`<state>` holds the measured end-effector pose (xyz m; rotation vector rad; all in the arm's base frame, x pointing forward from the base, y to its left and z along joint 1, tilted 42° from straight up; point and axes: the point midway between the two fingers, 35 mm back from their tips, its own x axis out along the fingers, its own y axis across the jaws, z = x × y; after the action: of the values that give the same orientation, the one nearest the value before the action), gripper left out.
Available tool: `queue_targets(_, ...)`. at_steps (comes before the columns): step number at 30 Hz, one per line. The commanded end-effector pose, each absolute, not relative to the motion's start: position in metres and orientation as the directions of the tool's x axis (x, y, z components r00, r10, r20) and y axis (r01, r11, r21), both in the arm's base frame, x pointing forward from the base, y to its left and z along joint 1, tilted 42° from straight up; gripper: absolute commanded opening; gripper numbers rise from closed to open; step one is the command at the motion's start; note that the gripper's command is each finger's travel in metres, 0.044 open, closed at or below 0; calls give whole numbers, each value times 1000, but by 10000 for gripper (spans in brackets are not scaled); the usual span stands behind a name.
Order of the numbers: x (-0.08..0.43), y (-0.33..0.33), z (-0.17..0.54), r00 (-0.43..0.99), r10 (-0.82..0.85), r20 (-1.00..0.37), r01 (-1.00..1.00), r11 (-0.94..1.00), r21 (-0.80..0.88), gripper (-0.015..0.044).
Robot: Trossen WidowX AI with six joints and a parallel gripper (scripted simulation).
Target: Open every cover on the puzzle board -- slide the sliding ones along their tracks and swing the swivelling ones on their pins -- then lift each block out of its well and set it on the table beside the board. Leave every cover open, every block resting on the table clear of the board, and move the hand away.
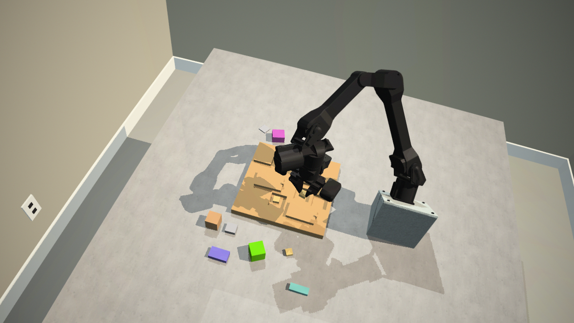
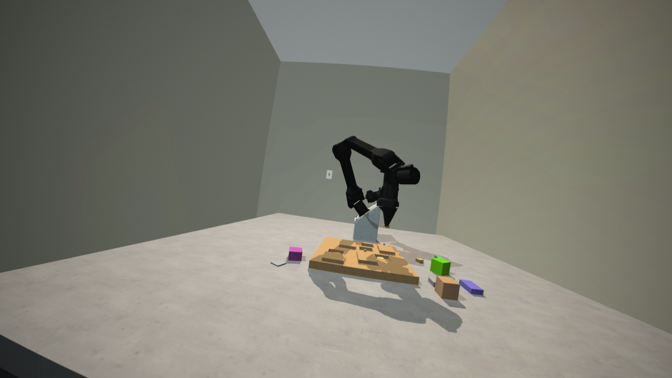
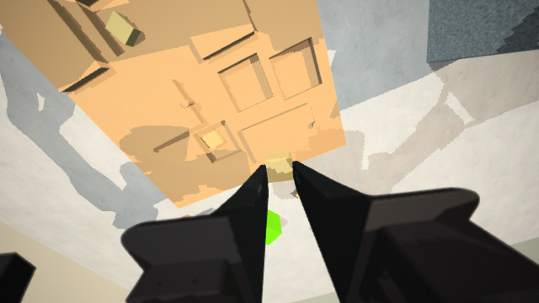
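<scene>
The gripper is closed on a small yellow block, which sits directly between the fingertips, at their very ends. That tip grip makes sense for a piece that has to come out of a recess: the narrow fingers can reach into a well without much of the hand following. The hand points down and holds the block raised above the puzzle board, presumably so that it clears the raised covers on its way to the table. The wrist view shows two vacant wells side by side; the held block probably came from one of them, though which is not certain. Another yellow block lies in a well off to one side of the grip, and a third shows farther off on the board — both look uncovered and seem to remain for later trips. A small tan block rests on the table beside the board, near the green cube, so that side looks a sensible place for the carried block too, provided it lands apart from both.
</scene>
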<state>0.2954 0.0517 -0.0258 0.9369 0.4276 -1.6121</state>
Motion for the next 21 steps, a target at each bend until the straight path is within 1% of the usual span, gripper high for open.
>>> queue_targets(1,293,64,-36,-17,-644,-765,941,-270,206,80)
queue_targets(21,268,121,-84,-20,-641,-767,941,-272,203,80)
